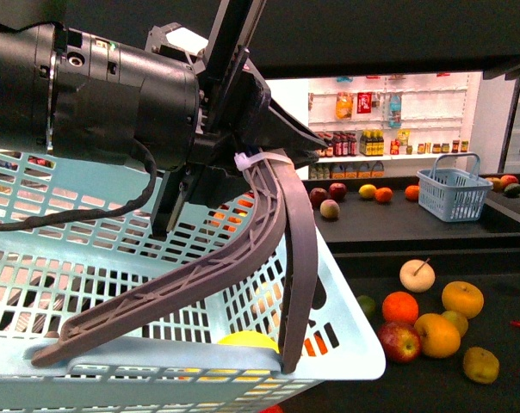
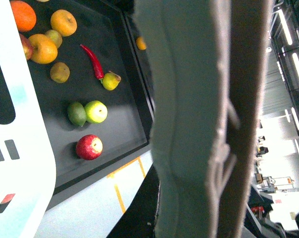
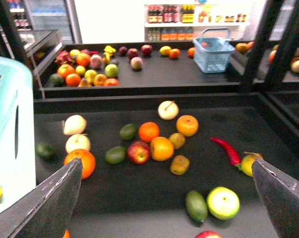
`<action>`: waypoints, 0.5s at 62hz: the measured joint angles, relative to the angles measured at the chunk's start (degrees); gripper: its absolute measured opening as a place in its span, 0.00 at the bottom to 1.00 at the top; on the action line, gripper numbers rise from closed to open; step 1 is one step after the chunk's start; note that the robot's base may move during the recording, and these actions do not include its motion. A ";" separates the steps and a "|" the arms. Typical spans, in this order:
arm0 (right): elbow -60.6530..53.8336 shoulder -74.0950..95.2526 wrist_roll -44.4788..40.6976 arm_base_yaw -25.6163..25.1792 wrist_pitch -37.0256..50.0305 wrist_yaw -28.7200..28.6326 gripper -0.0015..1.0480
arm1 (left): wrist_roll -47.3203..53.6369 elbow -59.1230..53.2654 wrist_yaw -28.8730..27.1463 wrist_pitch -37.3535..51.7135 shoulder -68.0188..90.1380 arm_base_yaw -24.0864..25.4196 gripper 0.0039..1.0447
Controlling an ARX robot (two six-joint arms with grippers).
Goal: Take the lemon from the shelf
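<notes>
Front view is mostly filled by the left arm, with the left gripper [image 1: 165, 361] hanging over a pale blue basket [image 1: 350, 348]. Its two grey fingers [image 1: 299, 258] are spread far apart and nothing is gripped between them. Directly under the gripper, close to the tip of the finger on the shelf side, a yellow fruit that looks like the lemon [image 1: 247, 339] lies inside the basket. From here I cannot tell whether that fingertip touches it.

Past that same finger, on the robot's right, the black shelf [image 1: 501, 288] carries a loose cluster of fruit. It includes an orange [image 1: 400, 307] and a red apple [image 1: 399, 342], both well apart from the left gripper.

From the right wrist, the right gripper [image 3: 167, 163] is over the shelf. Its dark fingertips are set wide and there is nothing in its grasp. The orange and the red apple lie ahead of it between the two tips. A red chilli [image 3: 227, 150] lies nearer one finger, and a green apple [image 3: 224, 202] sits close under the gripper.

From the left wrist, a grey finger blocks most of the picture, with fruit on the shelf showing beyond it.
</notes>
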 joint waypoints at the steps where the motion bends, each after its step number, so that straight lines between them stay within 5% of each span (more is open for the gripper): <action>1: -0.31 -1.36 0.00 -0.13 -1.01 -1.01 0.90 | -0.02 0.00 0.00 0.00 0.00 0.00 0.07; 8: -4.57 -14.84 -0.17 -0.31 -7.63 -6.45 0.73 | -0.02 0.00 -0.07 0.00 0.02 0.00 0.07; 31: -11.45 -20.63 -0.17 -0.57 -6.08 -6.16 0.15 | 0.00 0.00 0.04 0.00 0.07 -0.02 0.07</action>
